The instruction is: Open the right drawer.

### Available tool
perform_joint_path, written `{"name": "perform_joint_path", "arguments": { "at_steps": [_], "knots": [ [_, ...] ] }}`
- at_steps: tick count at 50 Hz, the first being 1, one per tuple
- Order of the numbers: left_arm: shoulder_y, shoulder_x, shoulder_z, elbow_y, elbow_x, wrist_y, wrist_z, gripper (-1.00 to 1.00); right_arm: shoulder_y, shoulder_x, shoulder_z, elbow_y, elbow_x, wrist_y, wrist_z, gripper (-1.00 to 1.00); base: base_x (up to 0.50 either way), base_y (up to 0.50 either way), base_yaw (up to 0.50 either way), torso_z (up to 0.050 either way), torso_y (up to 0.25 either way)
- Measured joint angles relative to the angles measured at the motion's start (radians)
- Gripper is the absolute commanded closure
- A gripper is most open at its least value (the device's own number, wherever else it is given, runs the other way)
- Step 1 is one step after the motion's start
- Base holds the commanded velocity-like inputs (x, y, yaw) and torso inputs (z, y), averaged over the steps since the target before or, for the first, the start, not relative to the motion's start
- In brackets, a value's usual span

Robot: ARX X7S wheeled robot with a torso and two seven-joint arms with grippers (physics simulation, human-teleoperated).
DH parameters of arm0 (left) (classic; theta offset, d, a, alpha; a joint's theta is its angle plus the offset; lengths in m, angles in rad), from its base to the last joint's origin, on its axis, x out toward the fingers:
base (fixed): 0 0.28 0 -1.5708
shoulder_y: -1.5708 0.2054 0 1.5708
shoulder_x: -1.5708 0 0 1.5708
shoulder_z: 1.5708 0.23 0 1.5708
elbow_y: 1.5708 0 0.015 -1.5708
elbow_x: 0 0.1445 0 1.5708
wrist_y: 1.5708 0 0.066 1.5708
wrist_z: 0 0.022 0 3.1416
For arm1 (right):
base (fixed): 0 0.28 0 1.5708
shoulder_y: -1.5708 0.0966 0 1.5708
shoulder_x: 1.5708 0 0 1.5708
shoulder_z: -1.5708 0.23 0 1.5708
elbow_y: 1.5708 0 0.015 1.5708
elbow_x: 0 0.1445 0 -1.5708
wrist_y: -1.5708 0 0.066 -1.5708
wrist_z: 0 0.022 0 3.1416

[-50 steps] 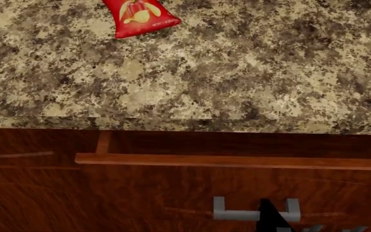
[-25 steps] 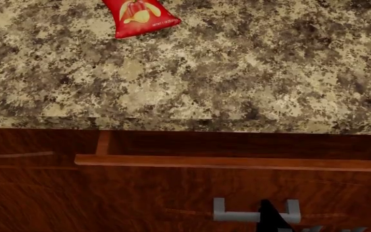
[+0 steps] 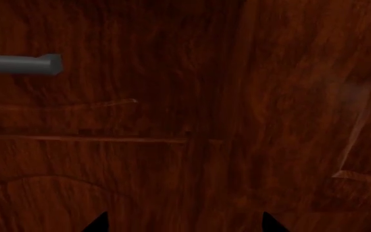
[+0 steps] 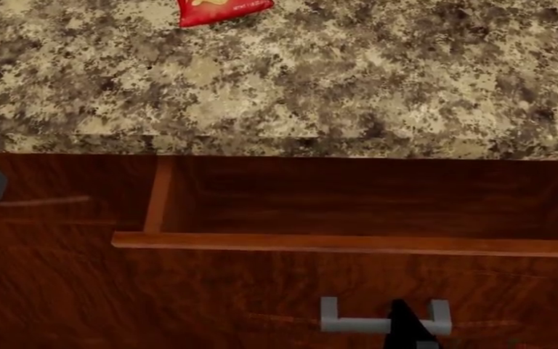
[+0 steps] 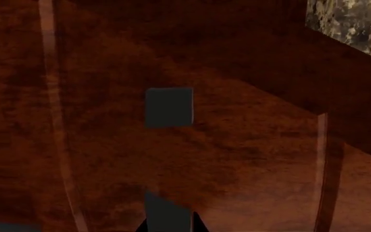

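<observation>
The right drawer [image 4: 357,218] is standing pulled out from under the speckled stone desk [image 4: 357,87], its plain wooden box interior showing as a dark trough between the desk edge and the drawer's front rim. Its grey bar handle [image 4: 357,323] is sitting low on the drawer front, and the right tool [image 4: 407,327] is showing as a black tip lying over the right part of that bar. In the right wrist view the handle [image 5: 168,107] is appearing end-on, with the black tip just beside it; whether the right tool is pinching the bar or spread cannot be told. The left tool [image 3: 182,223] is showing only two dark tips, set apart, facing bare wood near the neighbouring drawer handle [image 3: 19,64]. A red snack bag [image 4: 223,10] is lying at the far side of the desk.
</observation>
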Motion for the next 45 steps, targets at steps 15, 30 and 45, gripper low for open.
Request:
{"name": "perform_joint_path", "arguments": {
  "at_steps": [15, 30, 45],
  "knots": [
    [-0.002, -0.001, 0.003, -0.004, -0.001, 0.005, -0.002, -1.00, -0.003, -0.001, 0.000, -0.001, -0.006, 0.002, -0.001, 1.00, -0.20, 0.00, 0.00, 0.001, 0.004],
    [-0.001, -0.004, 0.006, -0.002, -0.004, 0.007, -0.004, -1.00, -0.005, 0.000, -0.001, -0.005, -0.005, 0.003, -0.001, 1.00, -0.19, 0.00, 0.00, 0.002, 0.004],
    [-0.002, -0.006, 0.009, -0.003, -0.007, 0.007, -0.006, -1.00, -0.006, 0.001, -0.001, -0.009, -0.010, 0.004, -0.010, 1.00, -0.19, 0.00, 0.00, 0.001, 0.004]
  ]
}}
